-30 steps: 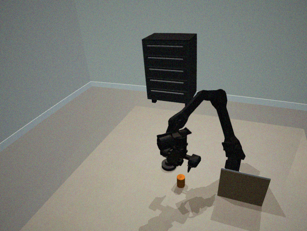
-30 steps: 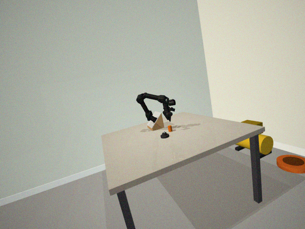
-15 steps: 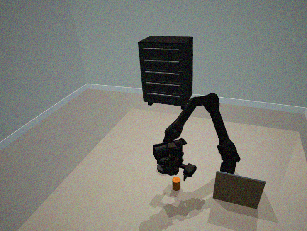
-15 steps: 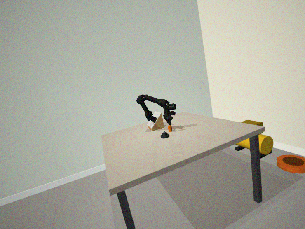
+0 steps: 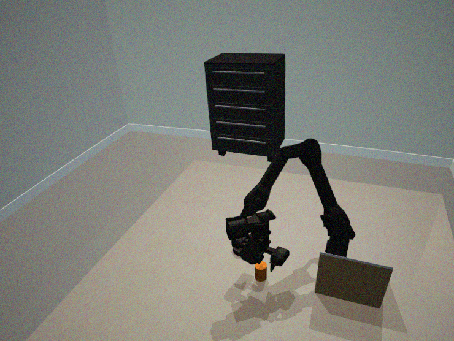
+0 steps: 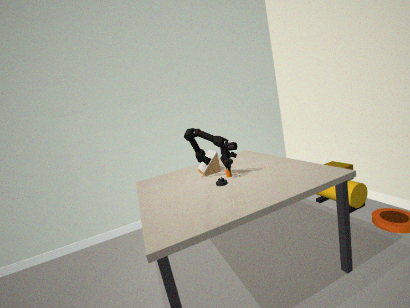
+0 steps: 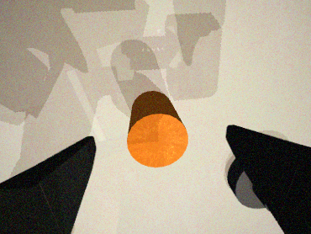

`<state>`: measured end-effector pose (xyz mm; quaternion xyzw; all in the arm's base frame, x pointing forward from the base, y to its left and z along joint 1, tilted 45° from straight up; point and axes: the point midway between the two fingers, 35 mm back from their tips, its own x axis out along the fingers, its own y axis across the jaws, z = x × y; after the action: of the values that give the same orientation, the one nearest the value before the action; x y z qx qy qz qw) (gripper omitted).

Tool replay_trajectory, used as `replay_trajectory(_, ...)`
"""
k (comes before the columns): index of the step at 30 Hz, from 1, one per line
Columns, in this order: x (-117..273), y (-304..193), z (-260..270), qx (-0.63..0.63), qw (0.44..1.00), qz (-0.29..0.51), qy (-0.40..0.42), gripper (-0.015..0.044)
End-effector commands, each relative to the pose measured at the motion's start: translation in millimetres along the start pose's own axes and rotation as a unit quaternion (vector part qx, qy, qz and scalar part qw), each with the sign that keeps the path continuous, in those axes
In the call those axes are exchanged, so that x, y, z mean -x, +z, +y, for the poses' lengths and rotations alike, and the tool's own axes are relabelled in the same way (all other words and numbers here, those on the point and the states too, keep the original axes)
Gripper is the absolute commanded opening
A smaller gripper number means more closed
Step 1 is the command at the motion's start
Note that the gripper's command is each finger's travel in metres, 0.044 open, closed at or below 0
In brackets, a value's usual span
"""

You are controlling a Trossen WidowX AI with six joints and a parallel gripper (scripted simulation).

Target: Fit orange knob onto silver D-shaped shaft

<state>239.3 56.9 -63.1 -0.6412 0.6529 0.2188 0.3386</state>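
The orange knob [image 5: 261, 274] [image 6: 228, 173] [image 7: 157, 140] stands upright on the table; its underside and hole are hidden. My gripper [image 6: 229, 170] [image 7: 161, 136] is open and points down over the knob. In the wrist view its fingertips are on either side of the knob, with a gap on each side. The dark round pedestal [image 6: 221, 183] stands close to the knob, its small shaft [image 6: 221, 178] upright and bare. The pedestal is mostly behind the arm in the top view and partly behind the right finger in the wrist view. The shaft's flat side cannot be made out.
A wedge-shaped block [image 5: 353, 281] [image 6: 214, 166] stands near the arm's base. The table [image 6: 185, 205] carries them all. A black drawer cabinet [image 5: 245, 106] is in the background. A yellow cylinder [image 6: 358, 194] and an orange ring [image 6: 380, 225] lie on the floor beyond the table.
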Motion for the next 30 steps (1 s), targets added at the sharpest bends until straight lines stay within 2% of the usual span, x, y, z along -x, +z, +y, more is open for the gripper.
replay_trajectory(1,-10,-1,2,0.003,1.000,0.005,0.003,0.0440)
replay_trajectory(27,-49,-4,3,0.003,1.000,0.007,0.003,0.0440)
replay_trajectory(30,-49,-4,3,0.003,1.000,0.007,0.003,0.0361)
